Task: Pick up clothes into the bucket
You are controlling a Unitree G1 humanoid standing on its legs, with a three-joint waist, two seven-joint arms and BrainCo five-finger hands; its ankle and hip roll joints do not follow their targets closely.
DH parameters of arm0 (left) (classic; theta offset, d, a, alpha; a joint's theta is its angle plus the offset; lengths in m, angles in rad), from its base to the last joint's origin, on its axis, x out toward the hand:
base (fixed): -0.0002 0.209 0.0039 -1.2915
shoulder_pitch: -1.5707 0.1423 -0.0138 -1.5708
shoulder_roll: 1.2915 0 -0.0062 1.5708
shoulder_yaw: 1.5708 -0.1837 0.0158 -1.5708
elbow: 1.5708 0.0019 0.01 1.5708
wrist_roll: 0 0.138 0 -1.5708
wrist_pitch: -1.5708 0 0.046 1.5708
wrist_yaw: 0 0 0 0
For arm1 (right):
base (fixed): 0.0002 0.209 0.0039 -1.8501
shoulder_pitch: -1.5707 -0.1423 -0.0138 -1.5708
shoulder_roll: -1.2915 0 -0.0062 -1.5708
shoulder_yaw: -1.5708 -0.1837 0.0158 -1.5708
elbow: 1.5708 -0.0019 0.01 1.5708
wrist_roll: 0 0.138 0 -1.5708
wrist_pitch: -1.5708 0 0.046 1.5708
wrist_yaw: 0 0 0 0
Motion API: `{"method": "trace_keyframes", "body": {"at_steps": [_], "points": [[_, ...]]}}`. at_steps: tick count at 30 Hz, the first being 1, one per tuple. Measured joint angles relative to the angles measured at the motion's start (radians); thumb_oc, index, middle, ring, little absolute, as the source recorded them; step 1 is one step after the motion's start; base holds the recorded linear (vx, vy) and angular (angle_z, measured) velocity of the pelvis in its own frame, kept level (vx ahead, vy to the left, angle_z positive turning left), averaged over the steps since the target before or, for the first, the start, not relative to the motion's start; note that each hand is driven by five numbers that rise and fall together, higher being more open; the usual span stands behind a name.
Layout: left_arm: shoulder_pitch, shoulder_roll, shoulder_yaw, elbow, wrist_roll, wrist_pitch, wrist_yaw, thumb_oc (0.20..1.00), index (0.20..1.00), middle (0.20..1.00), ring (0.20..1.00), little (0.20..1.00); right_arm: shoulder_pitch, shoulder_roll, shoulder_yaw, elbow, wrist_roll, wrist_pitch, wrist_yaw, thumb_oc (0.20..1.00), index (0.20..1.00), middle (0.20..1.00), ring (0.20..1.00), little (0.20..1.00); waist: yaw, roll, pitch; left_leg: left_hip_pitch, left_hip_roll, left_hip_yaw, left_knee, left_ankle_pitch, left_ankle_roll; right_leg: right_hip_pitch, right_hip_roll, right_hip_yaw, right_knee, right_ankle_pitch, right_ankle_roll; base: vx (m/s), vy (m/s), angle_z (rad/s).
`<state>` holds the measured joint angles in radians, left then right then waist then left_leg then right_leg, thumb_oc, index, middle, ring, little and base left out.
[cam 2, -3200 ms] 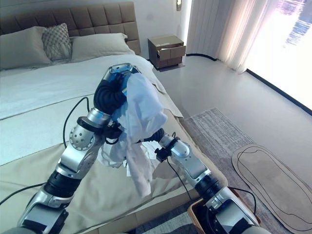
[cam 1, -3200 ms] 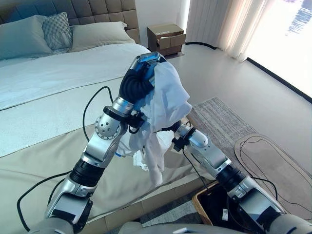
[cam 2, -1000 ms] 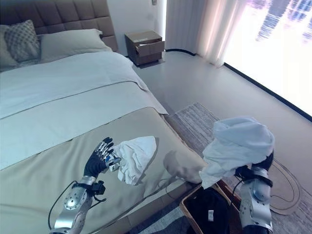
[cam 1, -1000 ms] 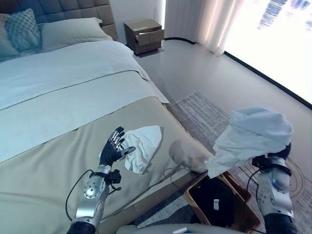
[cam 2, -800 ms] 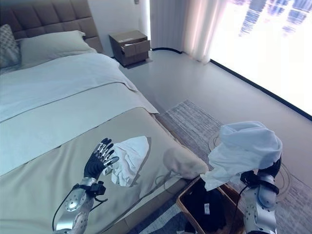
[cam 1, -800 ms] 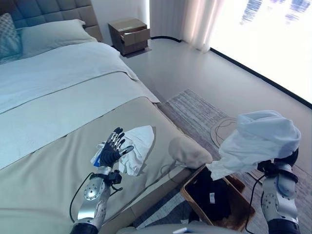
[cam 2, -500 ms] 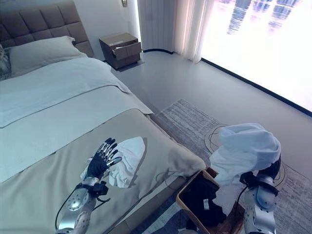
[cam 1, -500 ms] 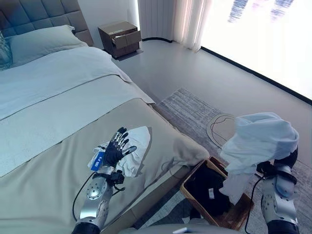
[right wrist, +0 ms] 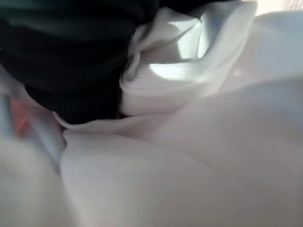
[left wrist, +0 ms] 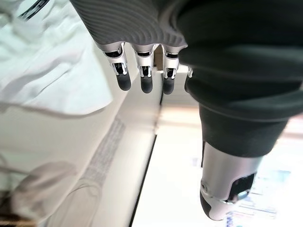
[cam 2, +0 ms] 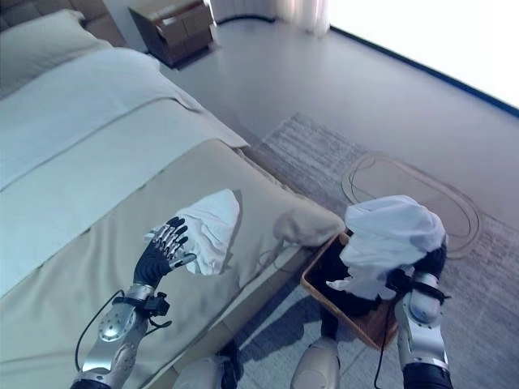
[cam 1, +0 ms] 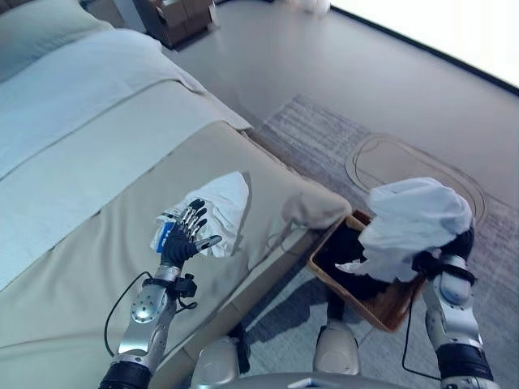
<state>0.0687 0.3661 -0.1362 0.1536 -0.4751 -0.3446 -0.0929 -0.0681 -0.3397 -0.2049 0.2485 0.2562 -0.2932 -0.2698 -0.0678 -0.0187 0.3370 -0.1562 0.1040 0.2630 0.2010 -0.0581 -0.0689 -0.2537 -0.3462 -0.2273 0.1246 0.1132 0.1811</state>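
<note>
White garment (cam 1: 413, 223): bunched, draped over the right robot hand (cam 1: 454, 243), hanging directly above the woven basket (cam 1: 389, 304). Its lower folds dip toward the basket's opening; contact with the contents cannot be confirmed. Right wrist view: white ribbed cloth (right wrist: 189, 142) pressed close against the hand's dark cover; the fingers are buried in fabric, grasping it.

Basket: on the floor at the bed's corner, partly on the grey rug (cam 1: 340, 138); dark clothing (cam 1: 345, 247) already inside.

Second white garment (cam 1: 220, 203): crumpled on the beige bedspread (cam 1: 73, 275), near the bed's edge. Left robot hand (cam 1: 182, 239) raised just beside it, fingers straight and spread, released, holding nothing. Left wrist view: fingertips (left wrist: 144, 85) extended in the air, the garment (left wrist: 42, 66) lying past them.

Farther off: white sheet (cam 1: 73, 105) across the upper bed, a wooden nightstand (cam 2: 174, 28) by the wall.
</note>
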Motion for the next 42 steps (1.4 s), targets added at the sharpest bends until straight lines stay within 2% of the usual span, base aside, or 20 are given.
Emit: {"method": "trace_keyframes", "body": {"at_steps": [4, 6, 9, 10, 14, 19, 20, 23, 25, 26, 29, 38, 42], "points": [[-0.050, -0.002, 0.000, -0.018, -0.019, -0.017, 0.026, 1.000, 1.000, 1.000, 1.000, 1.000, -0.099, -0.019, 0.043, 0.022, 0.000, -0.006, -0.012, 0.200, 0.200, 0.200, 0.200, 0.200, -0.001, 0.006, 0.084, -0.083, 0.039, -0.004, 0.066, -0.008, -0.012, -0.083, 0.036, 0.022, 0.041, 0.003, -0.021, -0.12, -0.113, -0.16], [-0.104, -0.002, -0.006, -0.025, -0.019, -0.023, 0.040, 1.000, 1.000, 1.000, 1.000, 1.000, -0.132, -0.044, 0.051, 0.045, -0.002, -0.006, -0.036, 0.200, 0.200, 0.200, 0.200, 0.200, -0.005, 0.018, 0.118, -0.132, 0.050, -0.024, 0.084, -0.009, -0.011, -0.125, 0.036, 0.011, 0.080, -0.007, -0.031, -0.13, -0.069, 0.23], [-0.157, 0.010, -0.016, -0.079, -0.019, -0.046, 0.072, 1.000, 1.000, 1.000, 1.000, 1.000, -0.203, -0.083, 0.062, 0.098, -0.025, -0.008, -0.088, 0.200, 0.200, 0.200, 0.200, 0.200, -0.004, 0.033, 0.134, -0.245, 0.047, -0.049, 0.119, -0.002, -0.003, -0.238, 0.019, 0.005, 0.152, -0.025, -0.041, -0.10, -0.027, 0.23], [-0.187, 0.006, -0.019, -0.091, -0.019, -0.057, 0.086, 1.000, 1.000, 1.000, 1.000, 1.000, -0.260, -0.095, 0.061, 0.131, -0.032, -0.006, -0.111, 0.200, 0.200, 0.200, 0.200, 0.200, 0.002, 0.041, 0.164, -0.278, 0.040, -0.049, 0.136, 0.000, -0.001, -0.275, 0.011, 0.008, 0.175, -0.029, -0.050, -0.07, -0.008, 0.10], [-0.198, 0.010, -0.040, -0.127, -0.019, -0.062, 0.123, 1.000, 1.000, 1.000, 1.000, 1.000, -0.358, -0.113, 0.071, 0.164, -0.049, -0.007, -0.158, 0.200, 0.200, 0.200, 0.200, 0.200, 0.002, 0.057, 0.176, -0.381, 0.043, -0.046, 0.179, -0.002, -0.001, -0.399, 0.002, 0.034, 0.234, -0.039, -0.061, -0.07, 0.000, -0.03], [-0.201, 0.011, -0.041, -0.135, -0.019, -0.071, 0.141, 1.000, 1.000, 1.000, 1.000, 1.000, -0.393, -0.166, 0.094, 0.217, -0.084, -0.006, -0.193, 0.200, 0.200, 0.200, 0.200, 0.200, 0.003, 0.064, 0.186, -0.435, 0.044, -0.046, 0.216, -0.010, 0.001, -0.466, -0.005, 0.055, 0.288, -0.054, -0.069, 0.02, -0.008, -0.01], [-0.201, 0.017, -0.043, -0.137, -0.019, -0.080, 0.145, 1.000, 1.000, 1.000, 1.000, 1.000, -0.401, -0.192, 0.110, 0.256, -0.110, -0.006, -0.198, 0.200, 0.200, 0.200, 0.200, 0.200, 0.004, 0.064, 0.186, -0.456, 0.048, -0.048, 0.232, -0.025, -0.002, -0.488, -0.005, 0.059, 0.306, -0.075, -0.066, 0.00, 0.000, 0.00], [-0.197, 0.037, -0.057, -0.137, -0.019, -0.083, 0.151, 1.000, 1.000, 1.000, 1.000, 1.000, -0.419, -0.227, 0.140, 0.350, -0.140, -0.001, -0.206, 0.200, 0.200, 0.200, 0.200, 0.200, 0.005, 0.068, 0.186, -0.490, 0.051, -0.049, 0.269, -0.036, -0.001, -0.527, -0.004, 0.070, 0.343, -0.082, -0.074, -0.02, -0.003, -0.03], [-0.195, 0.067, -0.080, -0.157, -0.019, -0.085, 0.153, 1.000, 1.000, 1.000, 1.000, 1.000, -0.470, -0.274, 0.186, 0.462, -0.163, 0.017, -0.204, 0.200, 0.200, 0.200, 0.200, 0.200, 0.006, 0.070, 0.187, -0.531, 0.051, -0.047, 0.295, -0.047, 0.000, -0.575, -0.004, 0.085, 0.366, -0.088, -0.075, -0.04, -0.009, -0.09], [-0.195, 0.068, -0.079, -0.163, -0.019, -0.085, 0.153, 1.000, 1.000, 1.000, 1.000, 1.000, -0.479, -0.275, 0.185, 0.477, -0.166, 0.026, -0.204, 0.200, 0.200, 0.200, 0.200, 0.200, 0.006, 0.072, 0.187, -0.544, 0.051, -0.047, 0.303, -0.047, 0.000, -0.589, -0.004, 0.088, 0.371, -0.088, -0.075, -0.05, -0.010, -0.08], [-0.220, 0.075, -0.094, -0.171, -0.020, -0.085, 0.155, 1.000, 1.000, 1.000, 1.000, 1.000, -0.570, -0.324, 0.278, 0.642, -0.167, 0.049, -0.185, 0.200, 0.200, 0.200, 0.200, 0.200, 0.006, 0.079, 0.191, -0.603, 0.057, -0.049, 0.359, -0.061, 0.002, -0.649, -0.004, 0.106, 0.415, -0.093, -0.082, -0.02, -0.004, -0.03], [-0.269, 0.079, -0.128, -0.180, -0.021, -0.084, 0.170, 1.000, 1.000, 1.000, 1.000, 1.000, -0.792, -0.350, 0.406, 0.945, -0.186, 0.108, -0.128, 0.200, 0.200, 0.200, 0.200, 0.200, 0.030, 0.086, 0.194, -0.695, 0.066, -0.055, 0.452, -0.089, 0.008, -0.747, -0.006, 0.138, 0.494, -0.115, -0.087, -0.01, -0.001, 0.00], [-0.270, 0.079, -0.136, -0.181, -0.021, -0.081, 0.182, 1.000, 1.000, 1.000, 1.000, 1.000, -0.813, -0.350, 0.412, 0.995, -0.197, 0.132, -0.123, 0.200, 0.200, 0.200, 0.200, 0.200, 0.034, 0.091, 0.196, -0.724, 0.065, -0.066, 0.474, -0.095, 0.008, -0.769, -0.009, 0.140, 0.509, -0.119, -0.088, -0.01, -0.001, 0.04]]}}
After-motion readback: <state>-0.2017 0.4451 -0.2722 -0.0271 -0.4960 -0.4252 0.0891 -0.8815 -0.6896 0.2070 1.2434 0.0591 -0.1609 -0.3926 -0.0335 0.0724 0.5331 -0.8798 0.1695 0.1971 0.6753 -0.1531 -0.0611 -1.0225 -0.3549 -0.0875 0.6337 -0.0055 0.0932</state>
